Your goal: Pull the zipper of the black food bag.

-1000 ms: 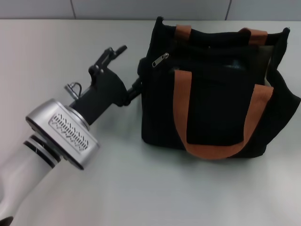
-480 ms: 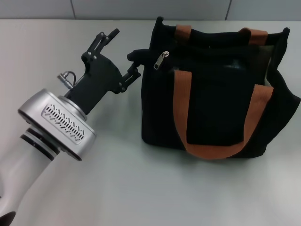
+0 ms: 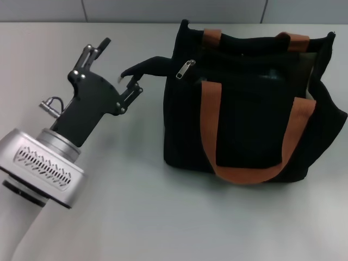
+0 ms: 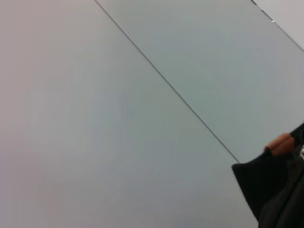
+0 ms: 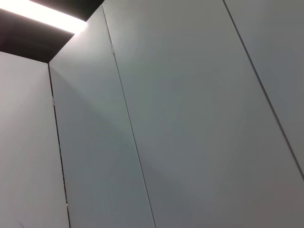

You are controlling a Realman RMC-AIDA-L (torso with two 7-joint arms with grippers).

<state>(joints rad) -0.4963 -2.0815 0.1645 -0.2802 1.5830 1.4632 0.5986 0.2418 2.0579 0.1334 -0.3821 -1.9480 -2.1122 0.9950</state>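
The left gripper (image 3: 117, 62) has its jaws spread wide, one finger pointing up and away from the bag, the other angled toward it. The tip of that nearer finger sits right at the end of a black fabric flap (image 3: 144, 68) that sticks out sideways from the bag's top corner. The tip touches or nearly touches the flap, but with black on black I cannot tell whether any cloth is pinched; with the fingers this far apart, it looks like nothing is truly gripped.

The zipper (image 3: 185, 69), a small silver pull tab, hangs at the near left corner of the black food bag (image 3: 244, 109), just past where the flap joins the bag. From the jaws it lies to the right, near but not touching. The tab tilts diagonally, its upper end toward the bag's middle, and the zip line it rides on seems to run along the bag's top edge, away from the gripper.

The bag stands upright on the table (image 3: 163, 217), its orange-brown straps (image 3: 209, 136) draped over the front face and rear edge.

The left arm is plainly the nearer one. The right gripper is not in the head view, and its wrist camera shows only wall panels, so it appears parked.
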